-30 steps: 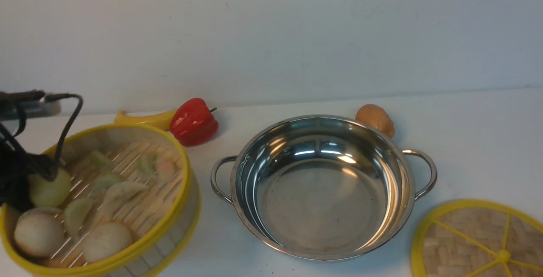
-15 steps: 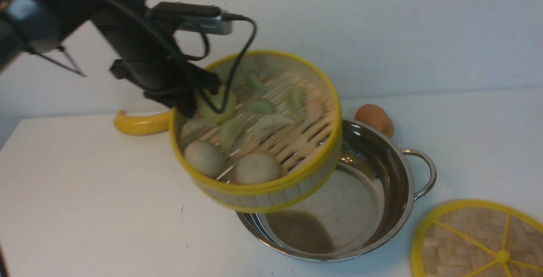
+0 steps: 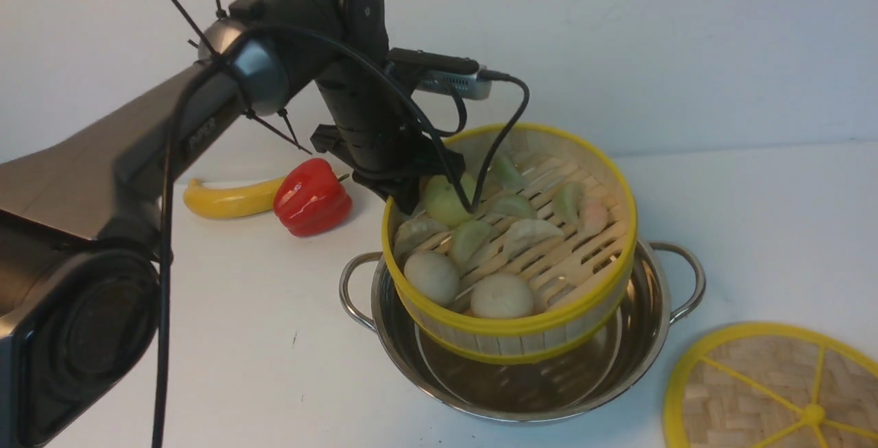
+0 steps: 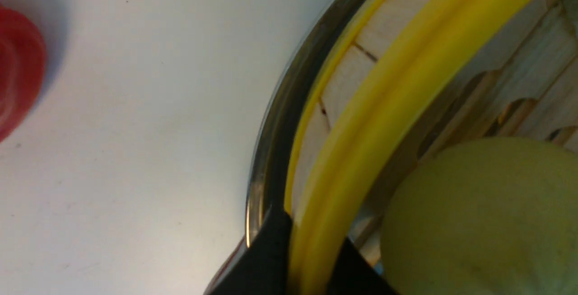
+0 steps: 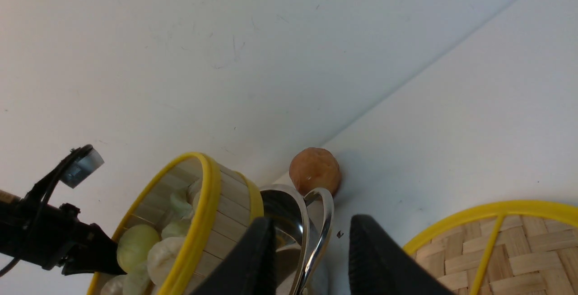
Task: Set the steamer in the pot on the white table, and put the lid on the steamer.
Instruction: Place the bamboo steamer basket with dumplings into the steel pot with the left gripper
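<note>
Findings on my left tool (image 4: 311,261): its two black fingers were clamped on the upper rim of the round bamboo steamer with yellow rims and slatted floor (image 3: 521,328). One finger sat outside the wall and the other inside, beside a pale green bun. The grip was on the steamer's far left side.

The steamer, loaded with dumplings and buns, hung over the wide, shiny stainless-steel pot with two loop handles (image 3: 521,393), which stood on the white counter (image 3: 240,338). The basket was tilted, its open face tipped toward the front camera, and its lower rim lay within the pot's outline. I judged it not yet seated. It was close to centred over the pot, with steel showing at left, right and front. The coming move therefore turned on levelling it and going straight down, not sideways.

My right tool (image 5: 311,259) stood open and held nothing. The flat woven-bamboo lid with yellow rim and spokes (image 3: 761,393) lay on the counter to the right of the pot, apart from it and near that tool. The right arm was clearly the nearer one for the lid.

A red bell pepper (image 3: 312,197) and a yellow banana (image 3: 226,199) lay left of the pot, and a brown round item (image 5: 314,170) lay behind it. None obstructed.
</note>
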Available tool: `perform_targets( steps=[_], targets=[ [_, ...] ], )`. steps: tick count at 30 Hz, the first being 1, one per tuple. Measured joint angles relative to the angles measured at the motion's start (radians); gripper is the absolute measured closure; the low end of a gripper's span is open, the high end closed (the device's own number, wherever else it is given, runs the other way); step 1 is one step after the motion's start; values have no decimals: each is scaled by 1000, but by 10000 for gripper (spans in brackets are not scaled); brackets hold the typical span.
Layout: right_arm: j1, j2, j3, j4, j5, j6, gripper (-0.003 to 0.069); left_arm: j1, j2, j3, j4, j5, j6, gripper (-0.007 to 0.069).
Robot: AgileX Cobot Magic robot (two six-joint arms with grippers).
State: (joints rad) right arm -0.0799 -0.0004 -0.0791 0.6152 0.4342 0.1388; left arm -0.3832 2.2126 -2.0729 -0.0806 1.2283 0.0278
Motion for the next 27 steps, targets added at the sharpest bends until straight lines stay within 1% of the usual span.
perform_targets(
  steps=[11,27],
  targets=[
    [0,0,0,0,1,0,414,-48,34,-5,22,0,-6,601],
    [0,25,0,0,1,-4,414,-48,80,-5,47,-1,-14,601]
  ],
)
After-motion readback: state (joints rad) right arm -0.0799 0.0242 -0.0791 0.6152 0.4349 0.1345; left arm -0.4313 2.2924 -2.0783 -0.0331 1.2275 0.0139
